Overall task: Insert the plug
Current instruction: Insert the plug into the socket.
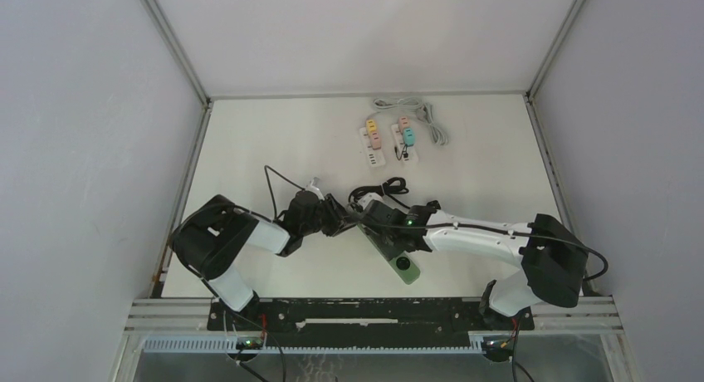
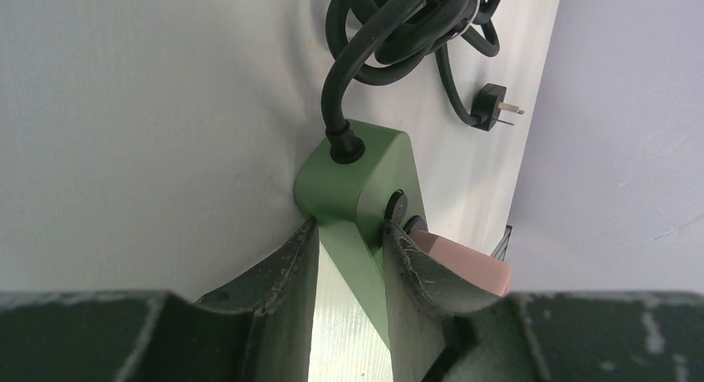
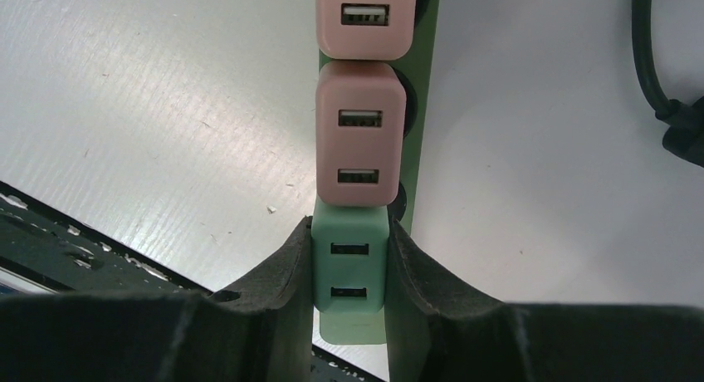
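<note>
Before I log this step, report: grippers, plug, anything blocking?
Left gripper jaws shut on green power strip. Right gripper jaws shut on mint plug, on strip beside two pink plugs. Nothing seen blocking.

The power strip [image 2: 369, 183] is matte green and its cord [image 2: 390, 33] is black. The pink adapters [image 3: 360, 133] are pale; the mint-green adapter [image 3: 349, 270] is lighter than the strip. The fingers [image 3: 274, 299] are black, and the surface [image 3: 149, 108] is white, perhaps faintly ribbed.
</note>
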Controlling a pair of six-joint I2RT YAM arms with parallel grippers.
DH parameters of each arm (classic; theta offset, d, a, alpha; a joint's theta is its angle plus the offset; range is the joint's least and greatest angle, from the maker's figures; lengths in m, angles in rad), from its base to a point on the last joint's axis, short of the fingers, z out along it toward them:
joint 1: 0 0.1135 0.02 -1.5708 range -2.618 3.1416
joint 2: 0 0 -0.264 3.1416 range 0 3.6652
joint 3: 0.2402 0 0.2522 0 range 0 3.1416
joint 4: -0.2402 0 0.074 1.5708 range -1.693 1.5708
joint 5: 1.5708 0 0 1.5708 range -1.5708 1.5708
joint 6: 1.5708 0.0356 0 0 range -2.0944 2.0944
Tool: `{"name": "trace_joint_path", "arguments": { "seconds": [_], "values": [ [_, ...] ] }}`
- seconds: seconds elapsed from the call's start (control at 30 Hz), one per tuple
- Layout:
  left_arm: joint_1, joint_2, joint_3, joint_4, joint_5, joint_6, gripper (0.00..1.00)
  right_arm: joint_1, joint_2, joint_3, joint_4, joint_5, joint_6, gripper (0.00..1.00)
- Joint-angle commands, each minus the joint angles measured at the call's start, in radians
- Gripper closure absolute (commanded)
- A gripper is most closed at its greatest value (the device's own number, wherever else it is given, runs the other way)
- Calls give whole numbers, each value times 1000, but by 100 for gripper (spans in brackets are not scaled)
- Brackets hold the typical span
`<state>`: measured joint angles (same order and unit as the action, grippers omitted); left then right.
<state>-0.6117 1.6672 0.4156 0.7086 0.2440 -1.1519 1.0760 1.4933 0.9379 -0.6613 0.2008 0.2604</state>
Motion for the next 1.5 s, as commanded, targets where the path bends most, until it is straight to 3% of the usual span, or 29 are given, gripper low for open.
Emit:
{"name": "trace_joint_path", "arguments": {
  "seconds": [0.0, 0.13, 0.53, 0.87, 1.27, 1.47],
  "values": [
    [5, 6, 46, -6, -12, 16, 63, -11, 52, -91, -21, -114, 85, 100],
    [6, 6, 44, -6, -6, 14, 63, -54, 12, -137, 17, -156, 94, 100],
    [6, 6, 43, -15, -9, 20, 63, 67, 159, -120, 49, -205, 67, 100],
    [6, 3, 45, -19, -11, 20, 63, -12, 114, -180, 50, -197, 124, 100],
    [6, -4, 39, -27, -15, 23, 63, 44, 117, -91, 41, -175, 66, 100],
    [6, -18, 42, -46, -20, 32, 61, 19, 32, -40, 45, -144, 51, 72]
  ]
}}
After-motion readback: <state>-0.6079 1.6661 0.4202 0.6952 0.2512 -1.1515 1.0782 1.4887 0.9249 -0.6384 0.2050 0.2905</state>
